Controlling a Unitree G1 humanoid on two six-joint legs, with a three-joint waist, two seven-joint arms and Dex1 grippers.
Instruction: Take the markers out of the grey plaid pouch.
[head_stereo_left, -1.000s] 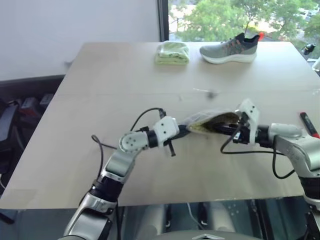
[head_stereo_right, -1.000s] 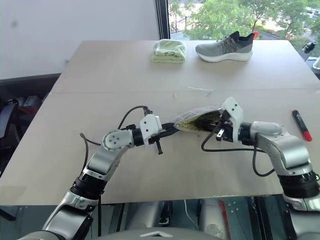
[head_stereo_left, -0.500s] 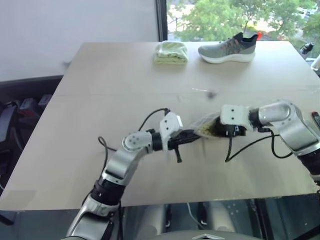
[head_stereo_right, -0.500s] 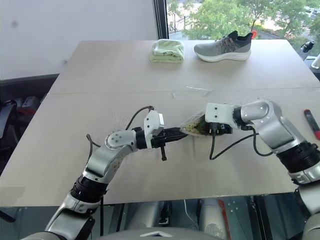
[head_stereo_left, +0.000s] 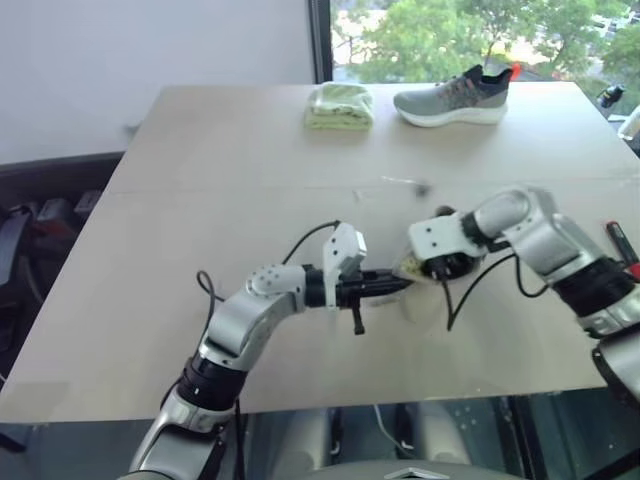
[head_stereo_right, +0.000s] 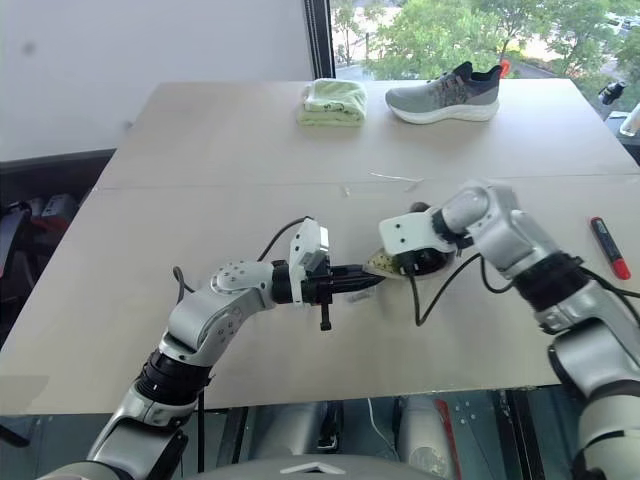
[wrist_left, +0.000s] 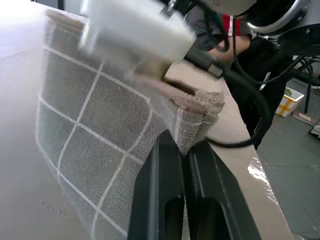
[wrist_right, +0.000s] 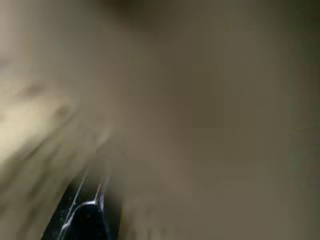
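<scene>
Our left arm reaches level across the middle of the worktop, its fingers clamped on the edge of the grey plaid pouch, a soft fabric with thin white grid lines. Our right arm bends in from the side with its wrist angled down at the pouch mouth; we can't tell whether those fingers are spread or closed. One marker, red-tipped, lies near the right edge, and we can't read any writing anywhere.

A pale wooden table is carrying every item in view but the pouch. A folded pale green cloth and a grey shoe are lying side by side near the far edge, close together but not touching. A red marker is lying flat near the right edge. A grey plaid pouch is held in the left gripper near the middle of the table.
</scene>
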